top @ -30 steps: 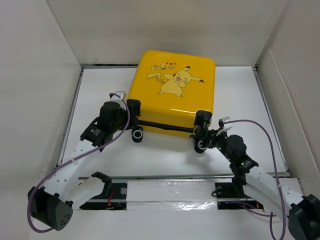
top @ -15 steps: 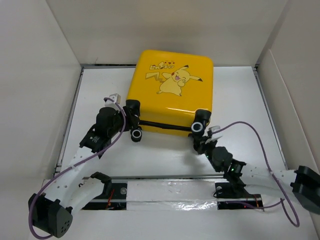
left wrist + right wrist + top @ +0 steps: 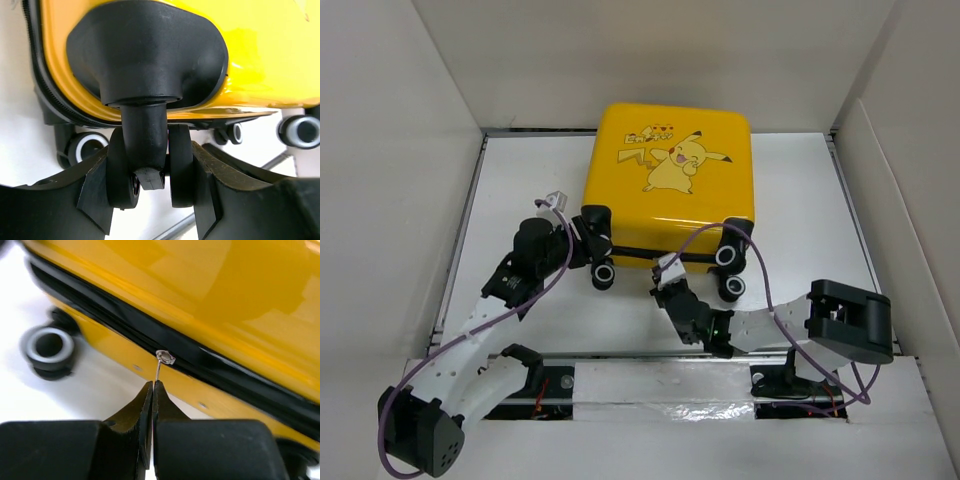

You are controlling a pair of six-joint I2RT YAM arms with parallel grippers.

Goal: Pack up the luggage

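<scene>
The left hand was clenched around the near-left caster of the yellow Pikachu suitcase, which lay flat at the far middle of the counter. The right hand pinched the thin zipper pull. To my eye, a sideways tug could slip that pull free or swivel the case about its caster.

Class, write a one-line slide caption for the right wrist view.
Right gripper pinches the thin metal zipper pull of the yellow hard-shell suitcase.

Luggage on tbl ctr, wheels nearside
</scene>
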